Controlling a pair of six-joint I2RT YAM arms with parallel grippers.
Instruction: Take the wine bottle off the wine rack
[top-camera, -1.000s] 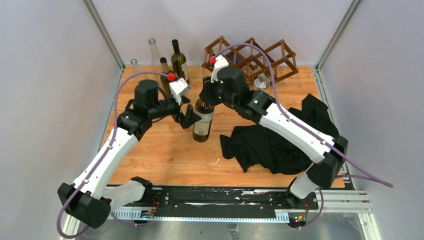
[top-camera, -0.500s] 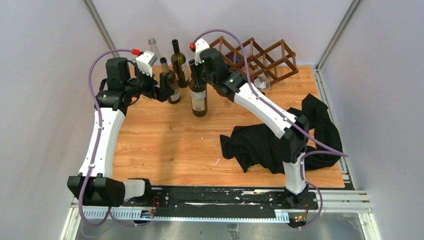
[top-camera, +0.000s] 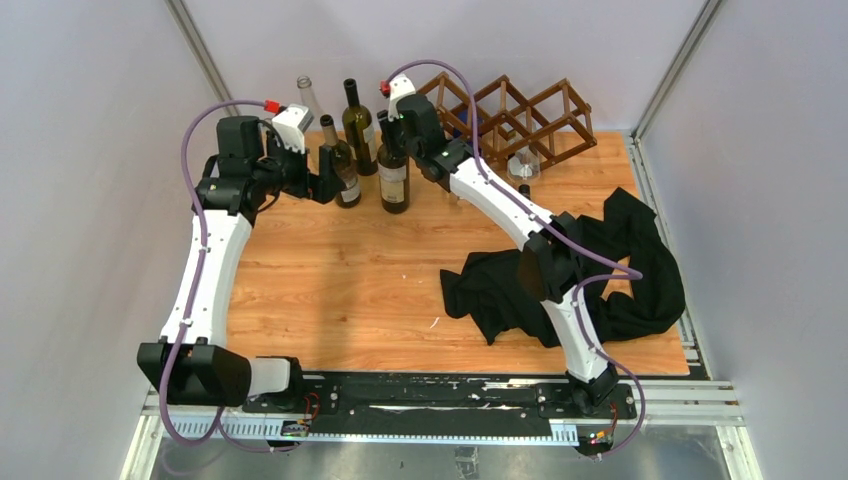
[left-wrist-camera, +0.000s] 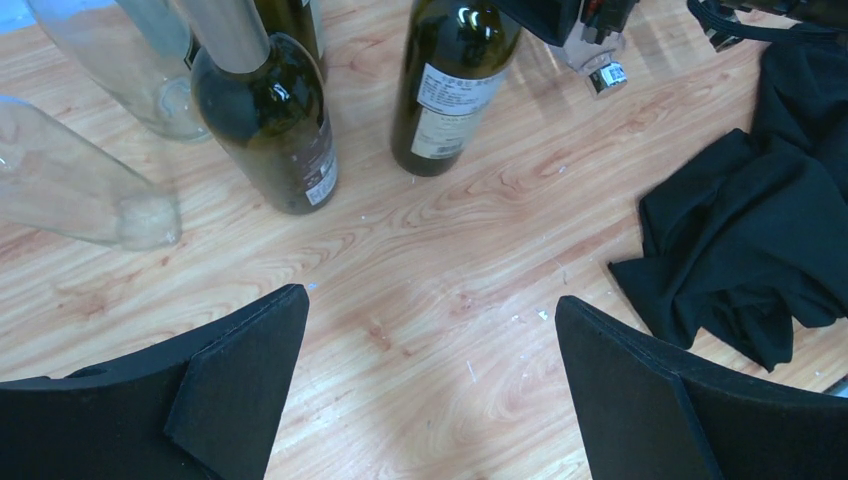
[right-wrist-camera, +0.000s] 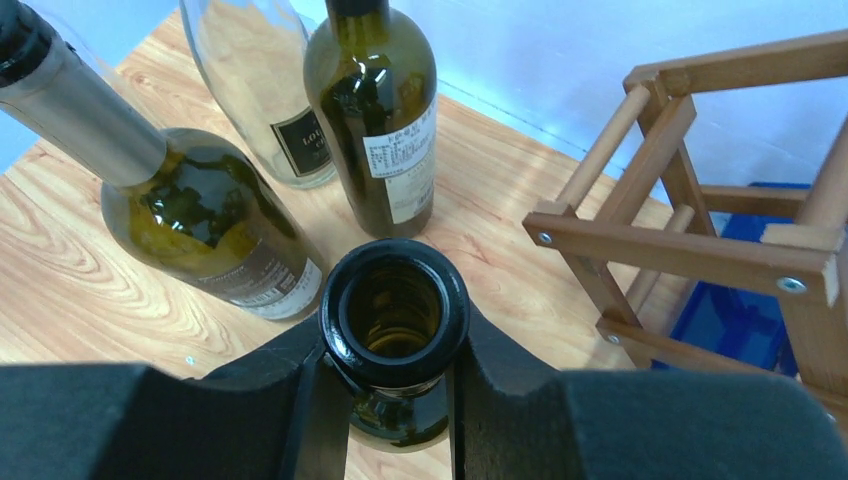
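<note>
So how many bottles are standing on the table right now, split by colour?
Dark bottles: 3, one of them in the right claw
Clear bottles: 2
Total: 5

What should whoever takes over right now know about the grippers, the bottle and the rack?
Right gripper: shut on the neck of the bottle.
Left gripper: open, empty, near the other bottles.
The bottle stands upright on the table, apart from the rack.
Done: bottle off the rack.
Left: release the neck and back the right arm away.
</note>
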